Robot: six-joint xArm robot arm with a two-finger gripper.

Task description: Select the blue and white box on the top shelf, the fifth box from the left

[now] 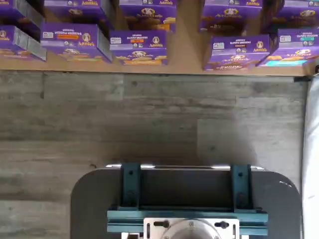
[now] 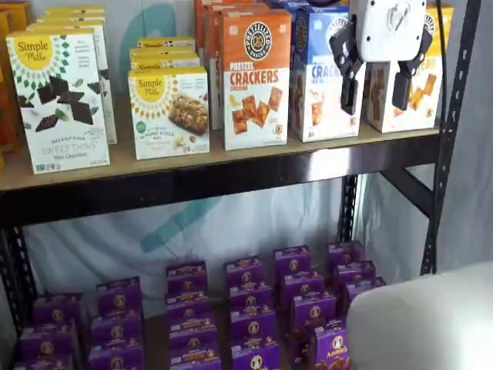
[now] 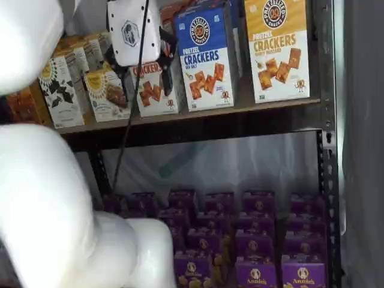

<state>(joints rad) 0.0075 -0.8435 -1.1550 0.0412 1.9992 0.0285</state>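
Note:
The blue and white box (image 2: 317, 81) stands upright on the top shelf (image 2: 192, 158), between an orange-topped cracker box and a yellow-topped one. It also shows in a shelf view (image 3: 207, 57). My gripper (image 2: 376, 91) hangs in front of the shelf with its white body and two black fingers. It is open and empty, with a plain gap between the fingers. It sits in front of the blue box's right edge and the yellow-topped box. In a shelf view the gripper (image 3: 139, 67) overlaps the orange-topped box. The wrist view shows the fingers but not the blue box.
An orange-topped CRACKERS box (image 2: 256, 77) and a yellow-topped one (image 3: 277, 48) flank the target. Simple Mills boxes (image 2: 58, 100) fill the shelf's left. Small purple boxes (image 2: 246, 308) cover the lower level, also in the wrist view (image 1: 139, 47). A black upright (image 2: 451, 139) stands at right. The white arm (image 3: 48, 198) fills the foreground.

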